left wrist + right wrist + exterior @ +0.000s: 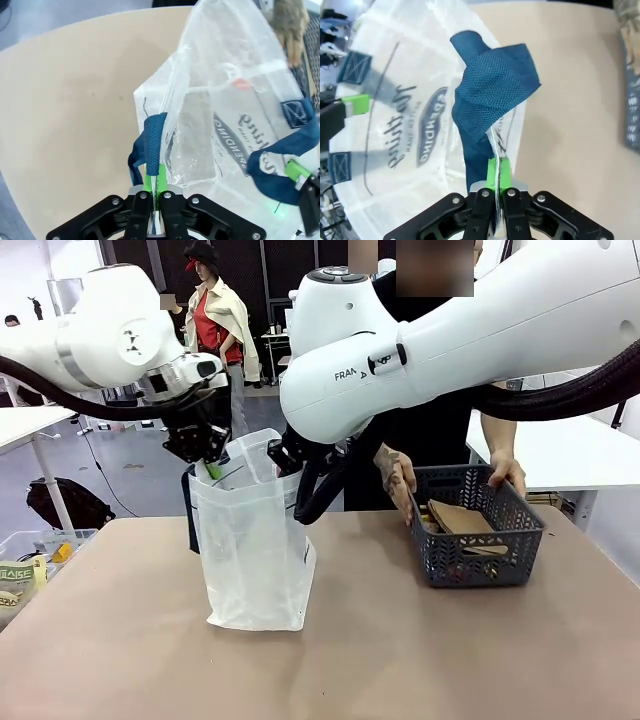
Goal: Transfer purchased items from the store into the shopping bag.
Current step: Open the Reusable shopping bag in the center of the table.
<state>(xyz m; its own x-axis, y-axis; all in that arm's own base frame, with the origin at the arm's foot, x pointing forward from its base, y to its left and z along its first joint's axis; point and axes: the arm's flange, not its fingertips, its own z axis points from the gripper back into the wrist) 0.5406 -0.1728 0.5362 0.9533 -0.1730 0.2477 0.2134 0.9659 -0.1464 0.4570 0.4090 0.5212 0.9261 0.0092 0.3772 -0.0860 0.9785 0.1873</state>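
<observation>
Tan tabletop point(400, 660), white lab tables and clutter behind. Upright left of centre: shopping bag point(255, 550), translucent white, mouth up.

Pinching one dark blue handle point(152, 137) on the bag's left side: left gripper point(208, 462), green pads pressed together on the webbing, confirmed in left wrist view. Pinching the opposite handle point(492, 95) likewise: right gripper point(280, 460), pads clamped flat on blue mesh and a fold of film in right wrist view.

Well apart to the right: store point(480, 550), a dark grey slotted basket, with a person's hand point(400, 480) at its left end and another hand point(507, 472) on its far rim. Inside it: purchased items point(460, 520), tan or brownish flat packets; count unclear. Nothing discernible inside the bag through the film.

Judged step: bag-opening, ahead of any transfer. Both claws taken up with handles, none free for picking.

Next move, as a judgement: draw the two handles apart evenly to spread the mouth, without lifting the base or tearing thin film. Then hold steady for items dropped in, probably by the person. Risk: mouth sagging shut on loss of tension at either side.
</observation>
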